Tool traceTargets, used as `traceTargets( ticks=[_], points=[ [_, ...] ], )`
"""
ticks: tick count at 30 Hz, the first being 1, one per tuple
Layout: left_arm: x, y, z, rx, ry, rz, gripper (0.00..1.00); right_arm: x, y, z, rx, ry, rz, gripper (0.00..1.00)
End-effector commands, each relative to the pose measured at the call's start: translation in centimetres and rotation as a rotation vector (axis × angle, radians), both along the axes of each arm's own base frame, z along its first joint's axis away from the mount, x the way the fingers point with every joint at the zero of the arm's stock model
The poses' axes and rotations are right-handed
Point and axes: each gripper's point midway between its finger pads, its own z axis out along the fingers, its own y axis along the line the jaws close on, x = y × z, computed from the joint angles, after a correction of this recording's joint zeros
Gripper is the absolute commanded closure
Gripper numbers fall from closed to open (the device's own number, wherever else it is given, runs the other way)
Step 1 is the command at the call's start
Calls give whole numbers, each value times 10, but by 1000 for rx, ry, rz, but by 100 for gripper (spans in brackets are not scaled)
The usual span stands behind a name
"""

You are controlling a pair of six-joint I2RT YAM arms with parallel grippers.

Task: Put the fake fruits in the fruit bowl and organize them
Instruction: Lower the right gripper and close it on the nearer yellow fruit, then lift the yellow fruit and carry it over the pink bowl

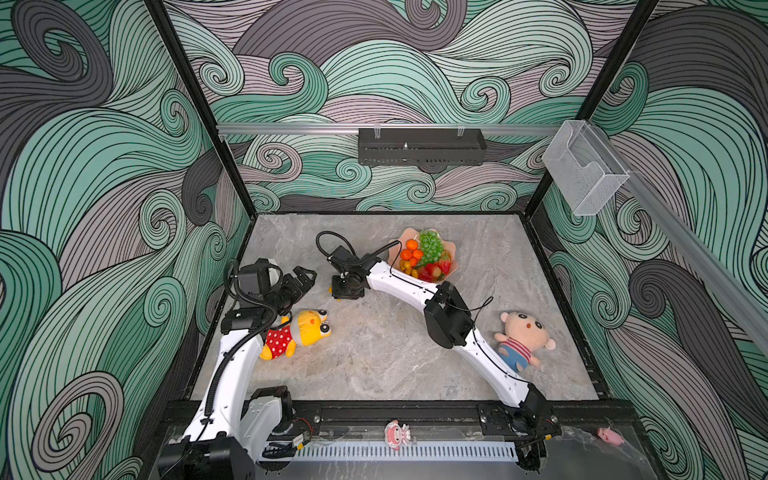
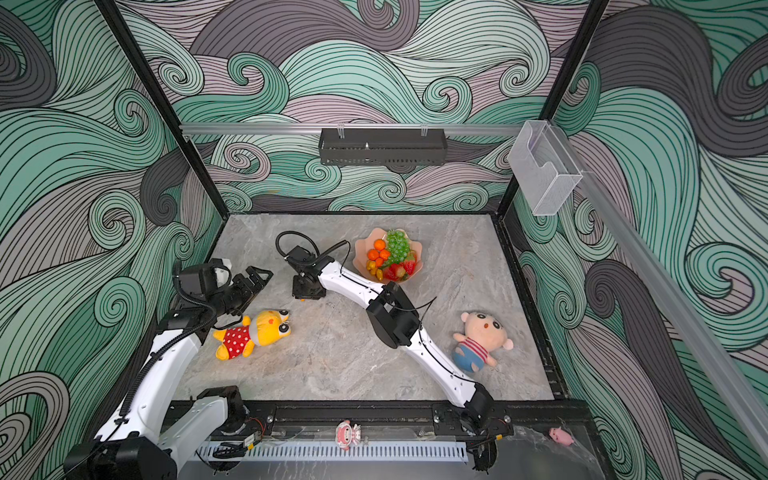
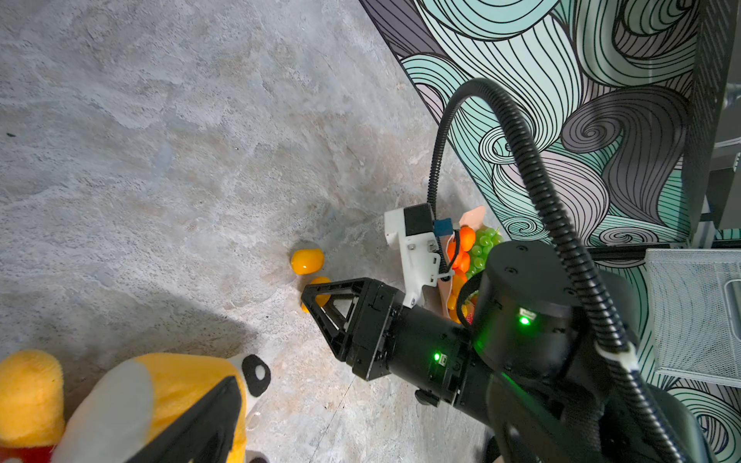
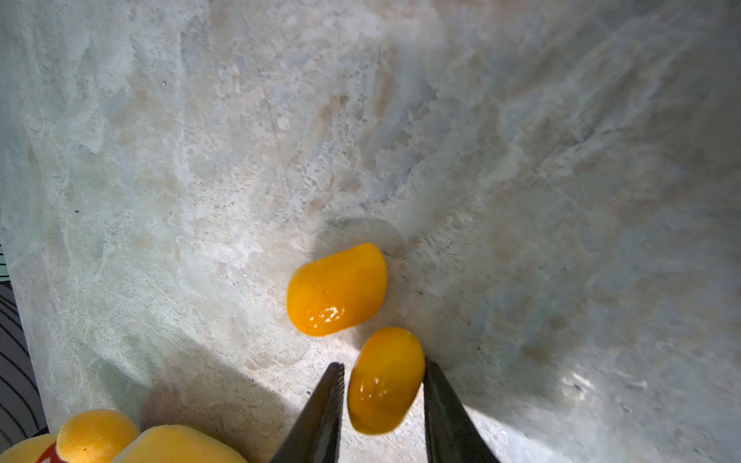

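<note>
The right gripper [image 4: 383, 362] has its jaws set narrow around one loose kumquat [image 4: 385, 381] on the table [image 1: 374, 353]. One finger touches it and the other is at most a sliver off, so a completed grip cannot be confirmed, and a second kumquat [image 4: 337, 290] lies just beside it, untouched. The fruit bowl [image 1: 451, 253] already holds the grape bunch [image 1: 430, 245], tangerines [image 1: 411, 249], strawberries [image 1: 434, 270] and several kumquats, so apparently only these two pieces remain. The left gripper [image 1: 305, 278] hangs open and empty above the yellow plush toy [image 1: 299, 332], which lies near the pick point; the striped plush doll [image 1: 521, 338] lies well apart, and the right forearm crosses the bowl's near rim.
</note>
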Motion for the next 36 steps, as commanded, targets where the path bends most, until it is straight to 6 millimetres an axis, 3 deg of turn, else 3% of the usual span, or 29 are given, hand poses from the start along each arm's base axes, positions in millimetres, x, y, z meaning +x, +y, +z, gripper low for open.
traceTargets(
  ticks=[1,9,20,27,36],
  points=[
    [2,1,2,-8,-8,2,1,-7,-3,-19,-27,42,1,67],
    [1,-3,5,-3,-23,-30,2,-7,-5,-14,-30,35,-1,72],
    [1,-26,8,-52,-27,-112,1,-12,-24,29,-11,-16,15,76],
    [6,-54,8,-29,-34,-166,1,-12,-65,49,41,-25,-56,77],
    [27,-111,6,-1,-37,-273,1,11,-147,77,1,-103,-135,78]
  ],
)
